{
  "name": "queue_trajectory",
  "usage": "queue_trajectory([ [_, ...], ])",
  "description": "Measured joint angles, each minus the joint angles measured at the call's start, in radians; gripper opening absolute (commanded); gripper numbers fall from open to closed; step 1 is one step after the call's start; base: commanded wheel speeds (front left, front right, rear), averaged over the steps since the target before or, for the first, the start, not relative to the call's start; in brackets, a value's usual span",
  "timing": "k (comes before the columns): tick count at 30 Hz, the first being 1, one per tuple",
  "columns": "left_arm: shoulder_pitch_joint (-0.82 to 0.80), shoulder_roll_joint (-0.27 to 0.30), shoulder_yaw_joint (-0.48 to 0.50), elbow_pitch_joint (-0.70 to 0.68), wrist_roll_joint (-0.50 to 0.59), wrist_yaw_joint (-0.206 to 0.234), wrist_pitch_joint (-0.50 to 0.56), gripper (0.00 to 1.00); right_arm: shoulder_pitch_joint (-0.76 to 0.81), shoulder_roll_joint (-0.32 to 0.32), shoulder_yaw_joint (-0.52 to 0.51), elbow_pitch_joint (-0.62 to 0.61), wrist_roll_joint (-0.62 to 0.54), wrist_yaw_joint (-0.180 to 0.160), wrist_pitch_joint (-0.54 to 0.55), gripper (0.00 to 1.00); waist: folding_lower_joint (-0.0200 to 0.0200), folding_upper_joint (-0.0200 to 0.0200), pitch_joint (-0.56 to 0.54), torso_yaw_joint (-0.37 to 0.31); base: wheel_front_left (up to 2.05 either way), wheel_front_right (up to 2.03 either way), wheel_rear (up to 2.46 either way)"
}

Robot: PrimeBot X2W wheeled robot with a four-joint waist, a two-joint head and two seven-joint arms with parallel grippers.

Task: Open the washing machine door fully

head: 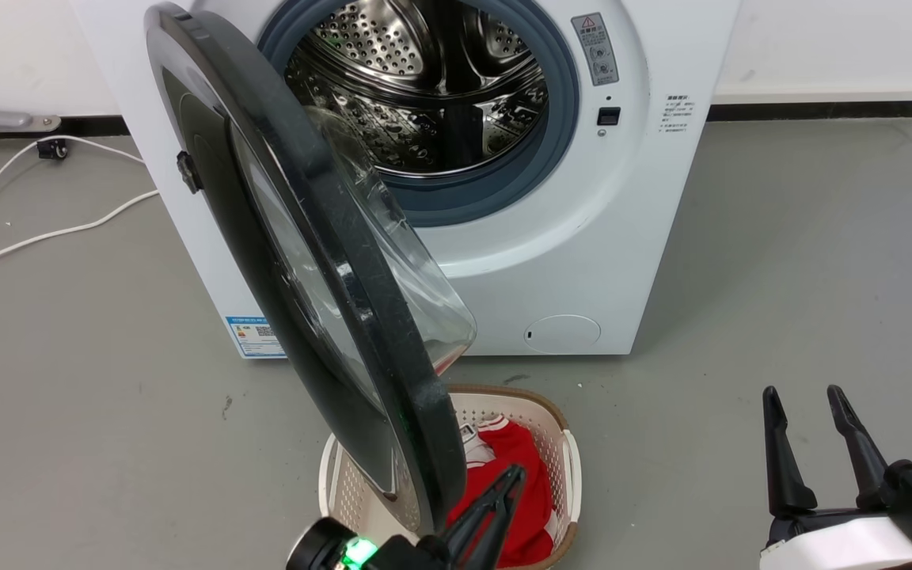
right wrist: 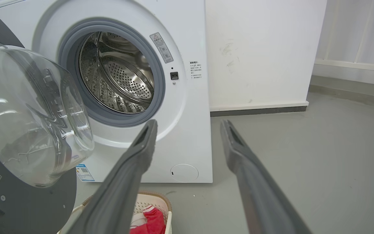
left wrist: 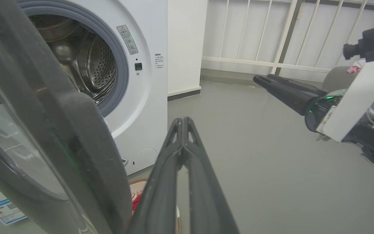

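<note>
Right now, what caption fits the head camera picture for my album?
Washing machine door swung out, shut left gripper beside its lower edge, above a basket of red clothes.

Door hides left half of basket and left front of machine. Machine top cut off by head view's upper edge. Left claw cut off at its wrist by the bottom edge; touching door or just beside it, cannot tell. Text on sticker and warning label too small to read. Door blurred in left wrist view.
</note>
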State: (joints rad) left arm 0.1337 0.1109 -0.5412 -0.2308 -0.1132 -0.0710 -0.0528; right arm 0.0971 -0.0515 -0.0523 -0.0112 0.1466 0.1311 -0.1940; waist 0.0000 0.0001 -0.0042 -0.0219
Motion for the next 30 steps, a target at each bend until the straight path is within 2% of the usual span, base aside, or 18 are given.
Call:
queue_trajectory([
  [8,-0.087,-0.02,0.044,0.069,0.004,0.045,-0.052,0.0,0.0,0.0,0.001,0.003,0.002,0.0,0.006,1.0,0.0,-0.0001,0.008,-0.01,0.0,0.0,0.0],
  [19,-0.16,-0.035,0.083,0.143,-0.031,0.08,-0.078,0.0,-0.002,0.0,0.009,0.01,0.005,0.0,0.007,1.0,0.0,0.0,0.021,-0.026,0.0,0.0,0.0],
  [30,-0.163,-0.031,0.091,0.169,-0.051,0.083,-0.055,0.0,-0.005,0.0,0.011,0.021,0.02,0.0,0.006,1.0,0.0,0.0,0.026,-0.018,0.0,0.0,0.0],
])
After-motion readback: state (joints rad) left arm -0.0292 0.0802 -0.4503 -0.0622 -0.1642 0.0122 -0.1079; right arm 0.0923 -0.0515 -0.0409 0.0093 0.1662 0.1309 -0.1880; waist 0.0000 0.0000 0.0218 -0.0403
